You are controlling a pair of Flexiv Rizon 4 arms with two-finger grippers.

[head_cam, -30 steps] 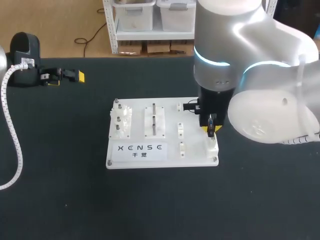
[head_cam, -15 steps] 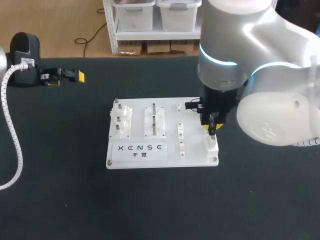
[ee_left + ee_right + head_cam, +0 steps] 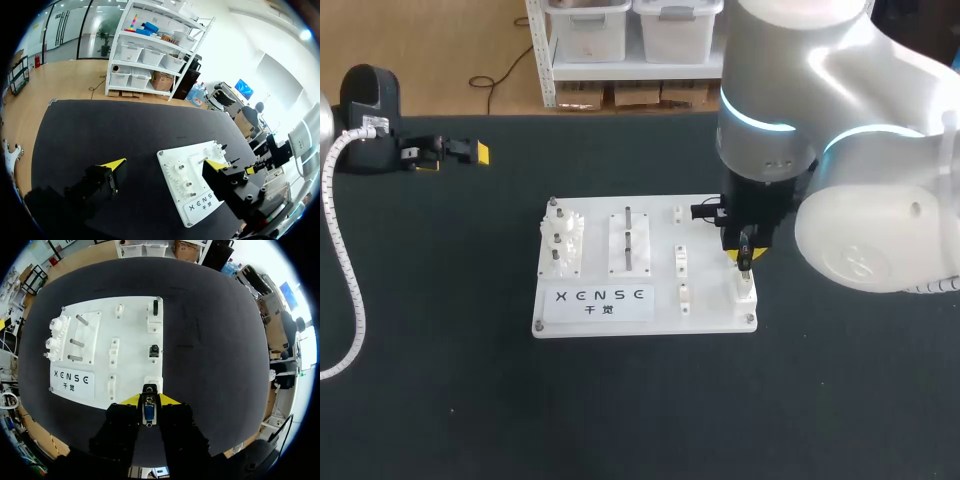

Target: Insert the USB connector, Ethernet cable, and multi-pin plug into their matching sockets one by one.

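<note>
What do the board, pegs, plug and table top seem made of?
Board: white, matt, even surface, probably plastic. Pegs: grey with a sheen, likely metal. Plug in the right gripper: shiny metal-looking shell around a blue insert, maybe plastic. Table: black, matt, no glare; cloth or rubber mat, cannot tell which.

Overhead and wrist views, shared board [image 3: 657, 215]

Wide bare black table [image 3: 450, 400] left of, in front of and behind the white board [image 3: 645, 322], only the left gripper [image 3: 450, 155] parked near the far left edge. On the board, crowded with upright gears [image 3: 563, 240], pegs [image 3: 629, 235] and small sockets [image 3: 681, 265], narrow lanes only. Over its right edge, blocked by the bulky right arm [image 3: 860, 200], right gripper [image 3: 744, 262] clamping the multi-pin plug [image 3: 148, 410] over the near-right socket [image 3: 745, 292].
</note>
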